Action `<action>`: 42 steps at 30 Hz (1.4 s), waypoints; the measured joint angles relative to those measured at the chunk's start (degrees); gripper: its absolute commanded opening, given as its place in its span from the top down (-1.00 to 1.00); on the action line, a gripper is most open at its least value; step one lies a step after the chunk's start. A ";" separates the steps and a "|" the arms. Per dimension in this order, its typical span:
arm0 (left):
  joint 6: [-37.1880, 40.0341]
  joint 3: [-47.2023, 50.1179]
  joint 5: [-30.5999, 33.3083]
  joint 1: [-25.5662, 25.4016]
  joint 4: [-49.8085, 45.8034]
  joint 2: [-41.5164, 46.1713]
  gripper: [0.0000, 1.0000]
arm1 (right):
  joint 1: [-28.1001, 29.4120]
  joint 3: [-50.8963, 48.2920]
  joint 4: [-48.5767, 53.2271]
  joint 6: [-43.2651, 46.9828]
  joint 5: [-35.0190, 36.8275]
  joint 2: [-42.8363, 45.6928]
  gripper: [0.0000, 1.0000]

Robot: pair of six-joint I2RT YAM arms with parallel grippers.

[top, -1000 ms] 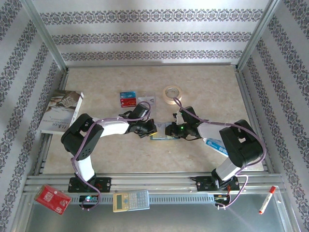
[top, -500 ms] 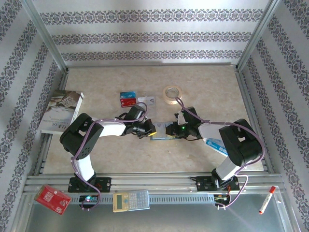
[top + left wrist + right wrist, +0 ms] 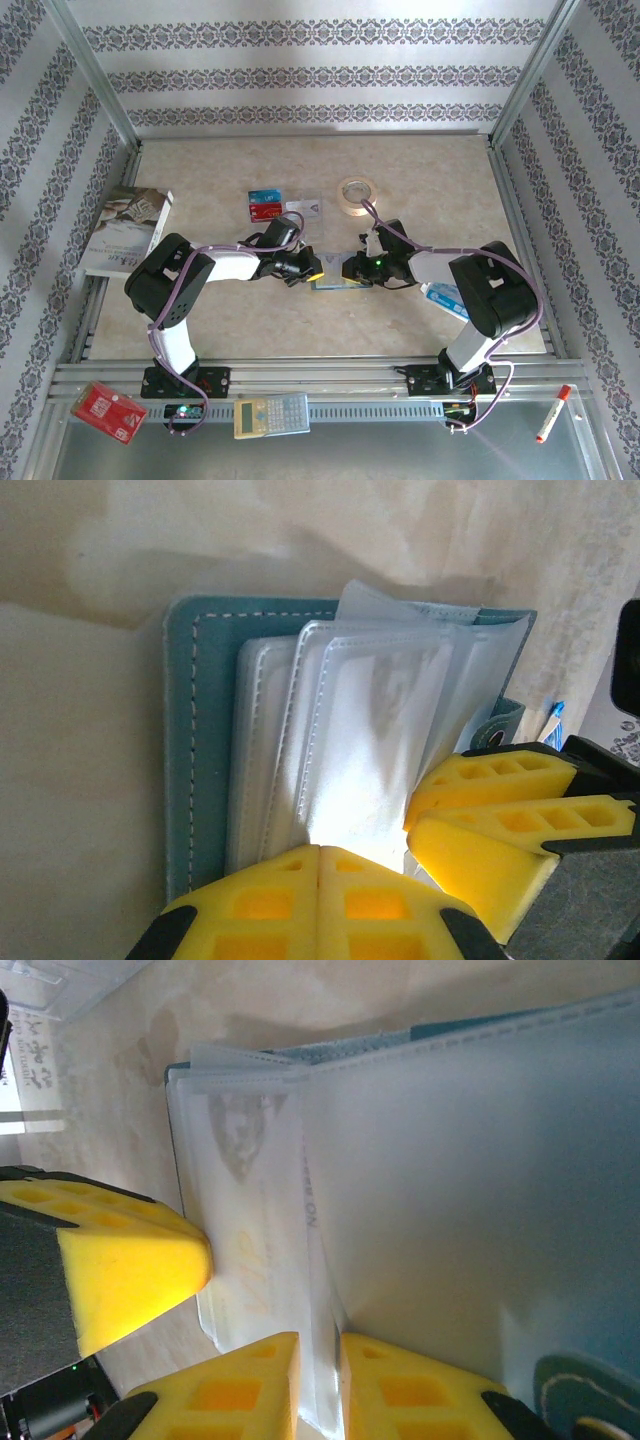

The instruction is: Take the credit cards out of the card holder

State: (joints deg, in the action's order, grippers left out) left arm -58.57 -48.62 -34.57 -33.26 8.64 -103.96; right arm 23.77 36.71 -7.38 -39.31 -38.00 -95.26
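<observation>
The teal card holder (image 3: 336,284) lies open on the table between both grippers, its stitched cover (image 3: 200,730) under a fan of clear sleeves (image 3: 370,730). My left gripper (image 3: 318,852) is shut, with its tips pressed down on the sleeves. My right gripper (image 3: 320,1345) is part open at the edge of one clear sleeve (image 3: 450,1210), and faint print shows through it. The grippers (image 3: 305,268) (image 3: 350,268) nearly touch. Blue and red credit cards (image 3: 265,205) and a silver-grey one (image 3: 306,208) lie on the table behind the left gripper.
A tape roll (image 3: 356,193) sits behind the right gripper and a book (image 3: 128,230) at the left edge. A blue-and-white packet (image 3: 445,299) lies under the right arm. A red board (image 3: 108,412), a calculator (image 3: 270,415) and a marker (image 3: 553,412) rest on the near rail.
My right gripper has shifted slightly down, over the holder. The left gripper stays shut and pressed on the sleeves.
</observation>
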 measured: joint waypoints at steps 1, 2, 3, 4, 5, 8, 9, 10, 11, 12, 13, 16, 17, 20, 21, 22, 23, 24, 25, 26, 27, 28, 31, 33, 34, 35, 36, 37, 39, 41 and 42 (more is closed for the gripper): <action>0.02 0.00 -0.09 0.00 0.00 -0.04 0.90 | 0.00 0.00 -0.15 -0.02 -0.22 -0.07 0.59; 0.02 0.00 -0.20 0.00 0.00 -0.09 0.90 | 0.00 0.00 -0.24 -0.02 -0.55 -0.17 0.59; 0.02 -0.04 -0.28 0.00 0.00 -0.15 0.91 | 0.00 0.00 -0.37 -0.04 -0.79 -0.28 0.60; 0.02 -0.09 -0.39 0.02 0.00 -0.20 0.91 | 0.00 0.00 -0.46 -0.04 -0.92 -0.33 0.60; 0.02 -0.13 -0.46 0.07 -0.02 -0.22 0.91 | 0.00 0.00 -0.55 -0.04 -0.98 -0.37 0.61; 0.04 -0.15 -0.83 0.26 -0.02 -0.26 0.91 | 0.00 0.00 -0.68 -0.07 -1.11 -0.50 0.67; 0.07 -0.15 -0.85 0.35 -0.02 -0.26 0.90 | -0.02 -0.02 -0.83 -0.22 -1.11 -0.55 0.69; 0.09 -0.15 -0.85 0.37 -0.02 -0.26 0.90 | 0.00 -0.02 -0.98 -0.28 -1.11 -0.59 0.72; 0.15 -0.15 -0.85 0.37 -0.02 -0.26 0.90 | 0.00 -0.13 -1.25 -0.44 -1.11 -0.63 0.73; 0.26 -0.15 -0.83 0.37 -0.04 -0.26 0.90 | -0.02 -0.24 -1.42 -0.66 -1.09 -0.66 0.76; 0.37 -0.15 -0.85 0.37 -0.04 -0.26 0.89 | -0.04 -0.39 -1.57 -0.85 -1.07 -0.66 0.79; 0.66 -0.26 -0.83 0.37 -0.17 -0.24 0.86 | -0.07 -0.61 -1.90 -1.07 -1.05 -0.66 0.85; 0.72 -0.39 -0.83 0.37 -0.31 -0.24 0.84 | -0.07 -0.61 -1.86 -1.05 -0.98 -0.63 0.85; 1.14 -0.76 -0.76 0.37 -0.92 -0.24 0.75 | -0.02 -0.61 -1.11 -0.79 -0.24 -0.09 0.85; 1.29 -1.03 -0.72 0.37 -1.36 -0.24 0.70 | -0.02 -0.61 -0.46 -0.50 0.42 0.59 0.85; 1.33 -1.29 -0.68 0.37 -1.81 -0.22 0.67 | 0.00 -0.61 0.13 -0.13 0.96 1.33 0.84; 1.51 -1.68 -0.63 0.37 -2.29 -0.11 0.63 | 0.00 -0.61 1.25 0.37 2.05 2.62 0.83; 1.55 -2.12 -0.50 0.37 -2.95 0.00 0.60 | 0.00 -0.61 2.64 0.74 3.10 4.04 0.81; 1.55 -2.51 -0.28 0.37 -3.61 0.11 0.56 | 0.00 -0.61 3.74 1.11 4.02 5.46 0.79; 1.66 -2.95 0.13 0.37 -4.39 0.39 0.51 | 0.00 -0.61 5.18 1.60 5.14 7.37 0.75; 1.70 -3.23 0.35 0.37 -5.07 0.63 0.46 | 0.00 -0.52 6.56 1.99 6.10 9.25 0.70; 1.77 -3.50 0.59 0.37 -5.68 1.01 0.45 | 0.11 -0.28 7.72 2.43 6.82 10.58 0.66; 1.81 -3.93 1.90 0.39 -7.45 3.23 0.28 | 1.95 2.29 12.94 4.46 10.95 13.60 0.35; 1.84 -3.96 3.10 0.44 -8.63 5.20 0.19 | 4.39 4.79 16.15 5.88 14.05 13.90 0.17; 1.84 -3.96 3.80 0.52 -9.20 6.25 0.16 | 6.01 6.32 17.92 6.47 15.93 13.70 0.09; 1.95 -3.96 4.70 0.68 -9.77 7.23 0.13 | 7.23 7.56 19.28 7.10 17.31 13.44 0.04; 1.99 -3.91 5.81 0.94 -10.54 8.33 0.11 | 8.68 9.18 20.65 7.61 19.06 12.72 0.01; 2.03 -3.89 6.82 1.20 -11.30 9.18 0.09 | 9.99 10.67 21.75 7.98 20.50 11.72 -0.01; 2.19 -3.56 8.46 1.97 -12.41 10.51 0.04 | 12.02 13.09 23.56 8.31 23.19 9.33 -0.06; 2.19 -2.78 9.66 2.75 -13.03 11.45 0.02 | 13.68 15.08 25.35 8.68 25.57 6.51 -0.08; 2.19 -2.29 10.10 3.08 -13.42 11.74 0.02 | 14.34 15.89 26.14 8.83 26.43 5.11 -0.08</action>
State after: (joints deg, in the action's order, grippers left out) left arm -56.38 -50.92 -24.47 -30.17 -4.78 -92.23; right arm 38.11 52.60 18.76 -30.48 -11.57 -90.15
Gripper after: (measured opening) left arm 0.489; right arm 0.537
